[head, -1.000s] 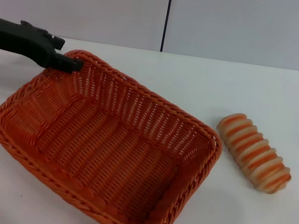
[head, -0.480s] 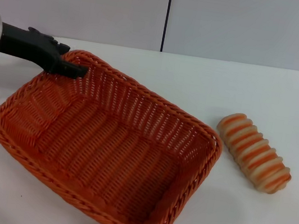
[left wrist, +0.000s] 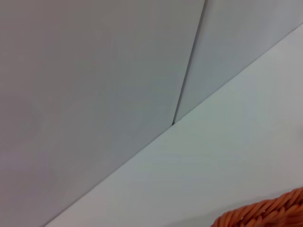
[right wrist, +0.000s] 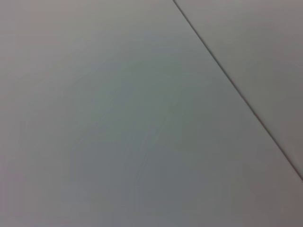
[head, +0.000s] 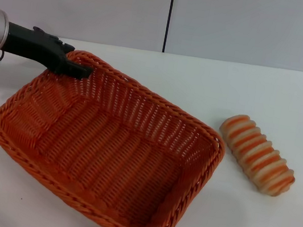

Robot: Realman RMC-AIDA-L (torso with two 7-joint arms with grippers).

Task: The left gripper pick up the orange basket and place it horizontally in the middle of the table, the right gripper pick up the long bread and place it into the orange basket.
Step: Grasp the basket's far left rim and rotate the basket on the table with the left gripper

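Note:
The orange basket lies empty and at a slant on the white table, in the left and middle of the head view. My left gripper reaches in from the left and its black tip sits at the basket's far left corner rim. A bit of that braided rim shows in the left wrist view. The long bread, cream with orange stripes, rests on the table just right of the basket, apart from it. My right gripper is out of view.
A grey wall with a dark vertical seam stands behind the table's far edge. Bare tabletop stretches behind the basket and around the bread. The right wrist view shows only a plain grey surface with a seam.
My left gripper has slid to the right along its reach, so its tip now lies further over the basket's corner rim. Basket and bread have stayed put.

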